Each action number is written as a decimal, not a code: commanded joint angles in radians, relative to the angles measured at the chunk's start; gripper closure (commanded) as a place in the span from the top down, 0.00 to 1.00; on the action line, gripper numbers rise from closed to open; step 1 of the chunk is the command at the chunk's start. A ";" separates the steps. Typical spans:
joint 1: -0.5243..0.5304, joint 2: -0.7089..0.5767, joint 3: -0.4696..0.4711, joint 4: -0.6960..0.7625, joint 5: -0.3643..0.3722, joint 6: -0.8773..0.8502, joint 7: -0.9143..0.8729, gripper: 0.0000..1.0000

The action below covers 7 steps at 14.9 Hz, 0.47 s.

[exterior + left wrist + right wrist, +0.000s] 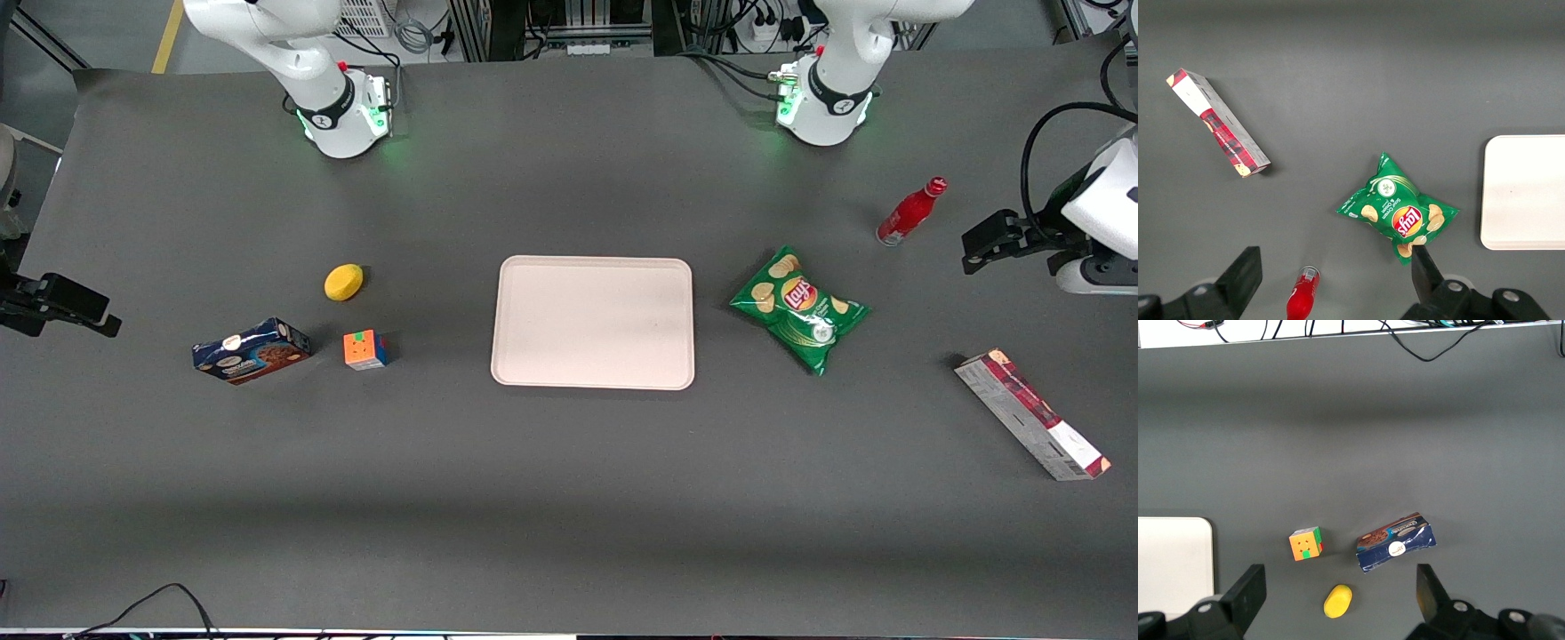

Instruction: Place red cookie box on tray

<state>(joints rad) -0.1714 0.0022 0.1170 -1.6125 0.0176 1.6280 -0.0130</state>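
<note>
A: Nearest the front camera we have the red cookie box (1031,414), lying flat on the bench (569,498) at the working arm's end, at a slant, well apart from the tray (593,322).

B: The tray is the biggest thing, bare, mid-bench. Between it and the box lies the green chip bag (798,308); the red bottle (911,212) lies farther from the camera.

A: And the claw (1335,277)?

B: It hangs high over the bench with its fingers (1245,273) spread wide, holding nothing.

A: So we judge the reach has yet to start. Next we would bring the claw over the box, turn the wrist to span its narrow width, then descend.

B: Gripping mid-length, so it lifts level.
</note>
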 commanded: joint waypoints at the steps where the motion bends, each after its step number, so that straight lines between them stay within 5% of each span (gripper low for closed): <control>1: 0.003 0.004 0.000 0.020 0.008 -0.002 -0.007 1.00; 7: 0.019 0.042 0.004 0.010 -0.001 0.027 -0.007 1.00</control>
<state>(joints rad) -0.1703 0.0089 0.1182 -1.6129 0.0168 1.6314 -0.0141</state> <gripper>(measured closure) 0.000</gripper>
